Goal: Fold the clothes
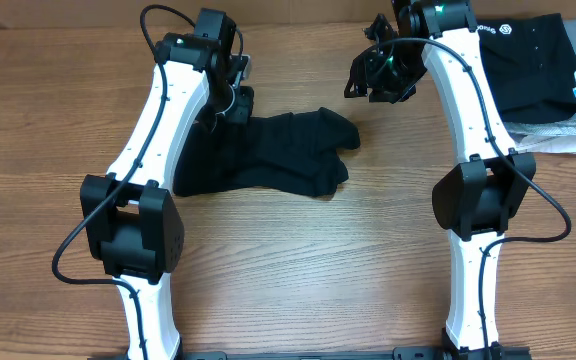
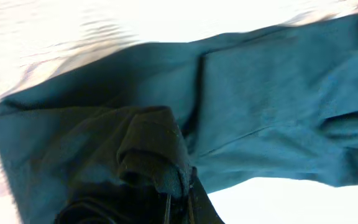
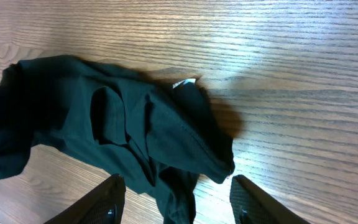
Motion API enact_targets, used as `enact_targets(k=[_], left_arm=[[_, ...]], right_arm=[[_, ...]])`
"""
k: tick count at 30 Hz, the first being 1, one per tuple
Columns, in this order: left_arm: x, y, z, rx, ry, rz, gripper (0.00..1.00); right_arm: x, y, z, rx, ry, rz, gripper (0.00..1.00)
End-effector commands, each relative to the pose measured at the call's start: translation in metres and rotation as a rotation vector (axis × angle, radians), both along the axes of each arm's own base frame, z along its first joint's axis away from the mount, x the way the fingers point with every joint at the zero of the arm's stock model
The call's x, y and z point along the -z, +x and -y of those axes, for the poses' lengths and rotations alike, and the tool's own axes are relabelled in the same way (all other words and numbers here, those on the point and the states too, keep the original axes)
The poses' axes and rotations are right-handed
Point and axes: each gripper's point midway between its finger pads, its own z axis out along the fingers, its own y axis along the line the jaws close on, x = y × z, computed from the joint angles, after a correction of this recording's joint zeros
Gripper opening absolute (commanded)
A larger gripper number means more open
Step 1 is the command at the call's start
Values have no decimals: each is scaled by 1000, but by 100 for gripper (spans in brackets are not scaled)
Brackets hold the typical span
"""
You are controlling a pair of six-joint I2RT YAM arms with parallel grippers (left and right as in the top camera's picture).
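As we read the overhead view, we list one black short-sleeved T-shirt of thin fabric, lying crumpled and unfolded on the brown wood-grain table, left of centre. Left gripper: raised above the table, holding the garment's left edge. Right gripper: apart from the T-shirt, off its right end; from here we cannot tell how wide it stands. Far right corner: a folded black garment with white logo print lies on top of folded grey and white pieces, well apart from the T-shirt.

Left wrist view: we see the T-shirt spread across the frame, washed to a bluish tone by bright light. Left gripper: jaws drawn together on a bunched fold of the cloth at the lower edge.

Right wrist view: the T-shirt lies rumpled on the table, with a small white neck label showing at its upper edge. Right gripper: fingers spread wide, nothing between them, hovering off the garment's right end.
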Motion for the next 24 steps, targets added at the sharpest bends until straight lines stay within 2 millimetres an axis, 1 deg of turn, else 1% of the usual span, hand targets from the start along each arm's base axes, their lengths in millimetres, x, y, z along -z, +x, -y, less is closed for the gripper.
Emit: enact_targets(k=[1,4,6,8,10,14,15,17,19,20,21,22,23,24], left_arm=[[7,1,-41,-71,159,-16,4],[10,-5,-67,-101,217,-53,4],[10,-7,-78,-105,219,-68,4],[11,-7,-84,-119,213,-75,4],[11,-7,-82,-106,185,-79,4],[11,-7,-71,-89,138,-79,4],[12,-8,-68,-85,129,-83,4],[12,-10,-60,-71,102,-91,4],[11,-12,-46,-52,58,-97,6],[11,-12,-43,-47,50,-98,8],[11,-13,-37,-37,40,-100,16],[11,-14,-32,-26,38,-101,32],[11,-20,-24,-6,35,-115,93],[11,-22,-20,12,26,-124,100]], right_arm=[[-17,3,0,-2,0,48,62],[-17,3,0,-1,0,48,62],[-17,3,0,-2,0,49,63],[-17,3,0,-2,0,51,63],[-17,4,0,-1,1,54,62],[-17,4,0,-1,1,54,63],[-17,4,0,-1,1,54,66],[-17,4,0,-1,0,52,68],[-17,4,0,-1,0,53,69],[-17,4,0,-1,0,53,69],[-17,4,0,-1,1,54,70],[-17,4,0,-1,1,54,72],[-17,3,0,-1,1,52,78],[-17,3,0,-1,0,50,82]])
